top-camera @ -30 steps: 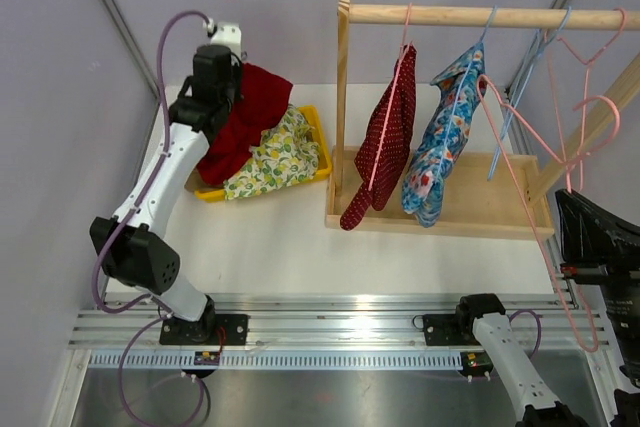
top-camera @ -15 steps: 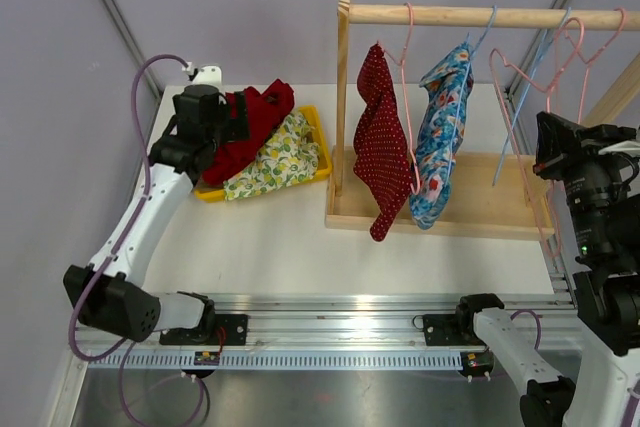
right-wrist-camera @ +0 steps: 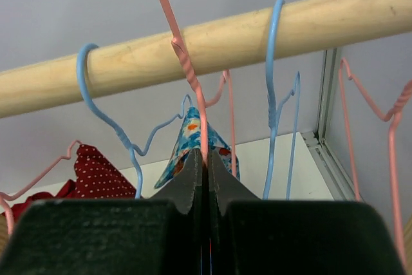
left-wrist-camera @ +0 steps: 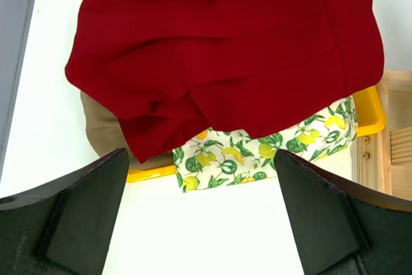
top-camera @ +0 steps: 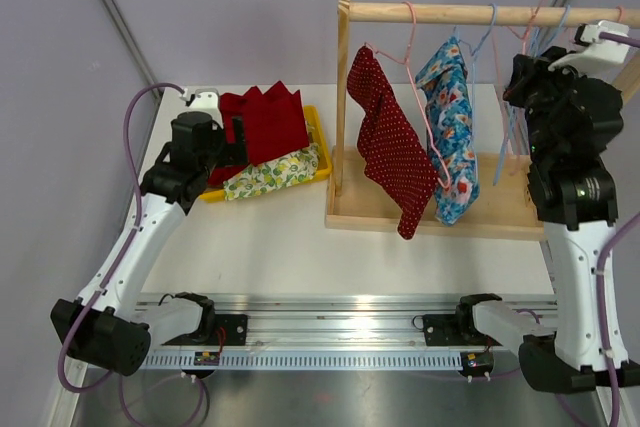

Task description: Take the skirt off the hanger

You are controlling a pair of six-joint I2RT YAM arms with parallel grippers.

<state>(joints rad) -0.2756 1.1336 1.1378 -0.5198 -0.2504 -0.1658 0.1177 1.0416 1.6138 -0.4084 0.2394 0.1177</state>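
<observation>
The red skirt [top-camera: 265, 122] lies spread over the yellow bin [top-camera: 320, 133], free of any hanger; in the left wrist view the skirt [left-wrist-camera: 225, 49] fills the top. My left gripper [top-camera: 238, 139] hovers just in front of the bin, open, with nothing between its fingers [left-wrist-camera: 201, 178]. My right gripper [top-camera: 527, 75] is raised by the wooden rod [top-camera: 450, 14] and shut on the bare pink hanger [top-camera: 537, 7]. In the right wrist view the pink hanger's wire [right-wrist-camera: 187, 62] runs up from the closed jaws [right-wrist-camera: 206, 159], its hook above the rod [right-wrist-camera: 225, 43].
A lemon-print cloth [top-camera: 270, 172] lies under the skirt in the bin. A red polka-dot garment [top-camera: 390, 147] and a blue floral garment [top-camera: 450, 137] hang from the rod on hangers. Blue hangers [right-wrist-camera: 273, 82] hang beside my right gripper. The rack's wooden base [top-camera: 500, 209] lies below.
My left gripper opened, let the red skirt drop onto the bin and drew back. My right arm swung forward and left, carrying the pink hanger to the rod; the hanging garments swayed.
</observation>
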